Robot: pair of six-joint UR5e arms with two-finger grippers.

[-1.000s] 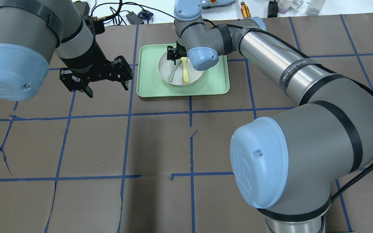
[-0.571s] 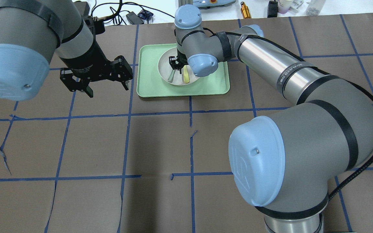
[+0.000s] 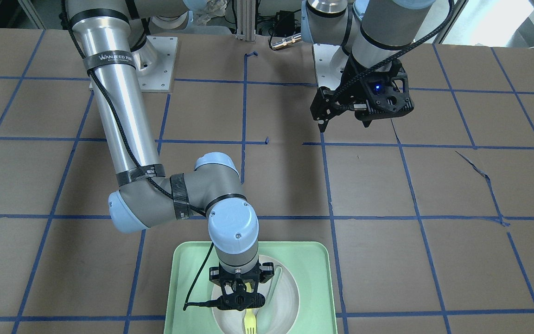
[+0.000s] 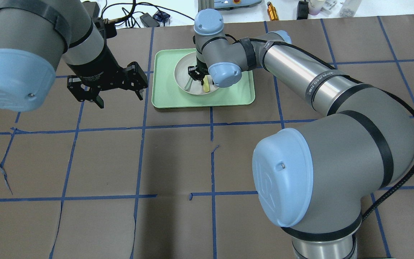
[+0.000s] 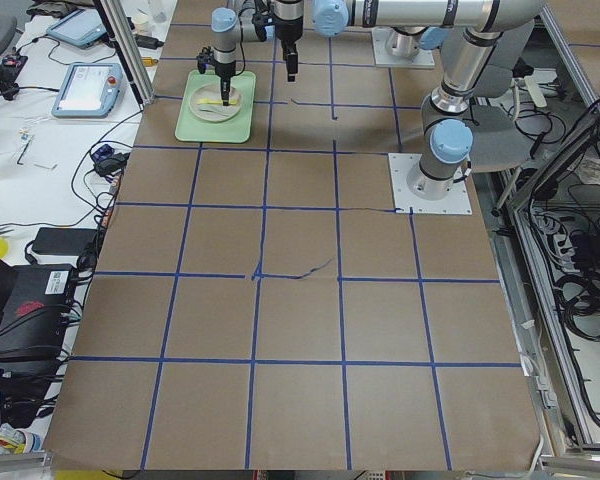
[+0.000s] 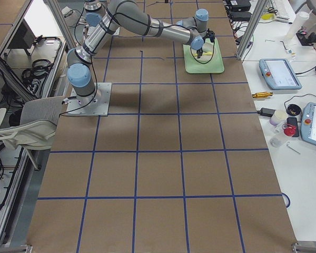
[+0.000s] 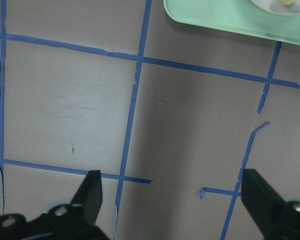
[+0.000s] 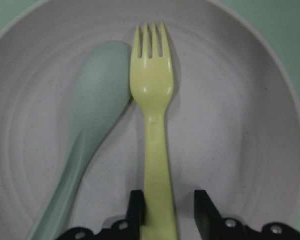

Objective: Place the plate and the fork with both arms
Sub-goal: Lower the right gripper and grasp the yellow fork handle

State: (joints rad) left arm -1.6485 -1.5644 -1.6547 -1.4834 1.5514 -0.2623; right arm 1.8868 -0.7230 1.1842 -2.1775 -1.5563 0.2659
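The off-white plate (image 4: 181, 72) sits in a mint-green tray (image 4: 235, 94). The pale-yellow fork (image 8: 155, 100) lies in the plate beside a grey-green spoon (image 8: 97, 100). My right gripper (image 8: 165, 216) is low over the plate and points straight down. Its fingers (image 8: 136, 207) straddle the fork's handle, one touching it and the other a small gap away, and it is closing. It also shows in the front view (image 3: 241, 301), with the fork's tines (image 3: 250, 323) sticking out. My left gripper (image 4: 119, 99) hangs wide open and empty above the table, left of the tray.
The tray (image 3: 188, 278) lies at the table's far side from the robot. The brown table has a blue tape grid. Cables and small devices lie beyond the table's far edge. The left wrist view shows bare table and the tray's corner (image 7: 215, 17).
My right gripper has come down and shifted slightly toward the fork's handle in the plate. The left arm has not moved.
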